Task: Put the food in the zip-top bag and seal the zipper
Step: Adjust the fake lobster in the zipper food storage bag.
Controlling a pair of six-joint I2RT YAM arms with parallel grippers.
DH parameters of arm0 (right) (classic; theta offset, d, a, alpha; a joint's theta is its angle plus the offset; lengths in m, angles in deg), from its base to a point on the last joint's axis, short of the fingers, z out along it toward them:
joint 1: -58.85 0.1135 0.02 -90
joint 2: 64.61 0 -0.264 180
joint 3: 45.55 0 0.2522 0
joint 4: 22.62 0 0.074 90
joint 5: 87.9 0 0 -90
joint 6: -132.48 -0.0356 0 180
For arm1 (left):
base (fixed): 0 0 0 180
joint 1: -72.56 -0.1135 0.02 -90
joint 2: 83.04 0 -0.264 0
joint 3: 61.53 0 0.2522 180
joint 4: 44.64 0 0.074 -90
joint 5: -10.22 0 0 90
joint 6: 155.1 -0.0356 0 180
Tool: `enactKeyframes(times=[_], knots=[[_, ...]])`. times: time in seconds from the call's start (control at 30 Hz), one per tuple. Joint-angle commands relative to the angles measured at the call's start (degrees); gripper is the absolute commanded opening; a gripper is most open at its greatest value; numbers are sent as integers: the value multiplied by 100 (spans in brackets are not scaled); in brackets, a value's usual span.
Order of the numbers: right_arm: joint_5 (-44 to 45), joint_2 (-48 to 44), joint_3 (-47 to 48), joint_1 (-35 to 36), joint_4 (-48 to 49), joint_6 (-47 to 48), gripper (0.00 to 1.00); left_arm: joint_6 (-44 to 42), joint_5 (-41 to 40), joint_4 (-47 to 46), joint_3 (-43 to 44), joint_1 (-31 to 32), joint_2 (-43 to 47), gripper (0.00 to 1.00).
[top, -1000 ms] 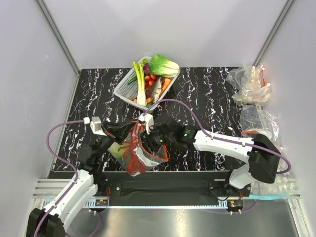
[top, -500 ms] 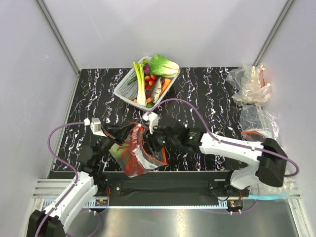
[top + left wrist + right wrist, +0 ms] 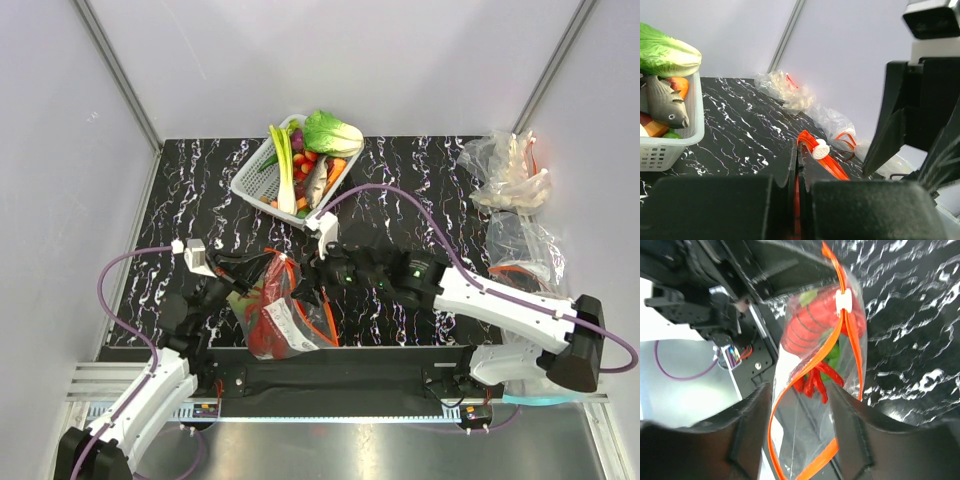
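1. The left gripper [image 3: 796, 165] has its jaws pressed fully together on the zipper [image 3: 834, 167]. In the left wrist view the red-orange strip comes up out of the seam between the two black fingers and runs off toward the right.
2. A small white slider [image 3: 842, 301] sits on that strip, just beyond the left fingers.
3. From above, the left gripper holds the upper corner of the zip-top bag [image 3: 290, 325], left of centre in the lower half of the frame. The bag hangs from this grip down toward the near edge of the table [image 3: 420, 180].
4. The right gripper [image 3: 801, 389] has its jaws parted about halfway. In the right wrist view its two dark fingers stand at lower left and lower right of the frame, with the bag's mouth and orange edges between them. I cannot tell whether either finger touches the plastic.
5. From above, the right gripper lies just to the right of the bag's top, facing the left gripper.
6. The red lobster [image 3: 810, 325] is inside the bag, its legs pointing down the frame.
7. The pale green cabbage [image 3: 238, 300] shows at the bag's left side, against the lobster.
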Motion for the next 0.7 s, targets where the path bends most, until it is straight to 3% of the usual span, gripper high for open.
enactKeyframes(times=[0.0, 0.17, 0.2, 0.4, 0.67], knots=[[-171, 292, 325, -27, -263, -174, 62, -91, 118, -184, 250, 25, 91, 0], [619, 178, 431, -27, -465, -350, 81, -178, 144, 52, 311, 16, 162, 0], [760, 178, 466, -10, -518, -368, 92, -239, 144, 114, 337, 16, 188, 0], [1130, 318, 800, -1, -764, -17, 93, -372, 135, 352, 408, 25, 267, 0], [858, 977, 1319, -1, -993, 414, 93, -345, 135, 264, 417, 34, 162, 0]])
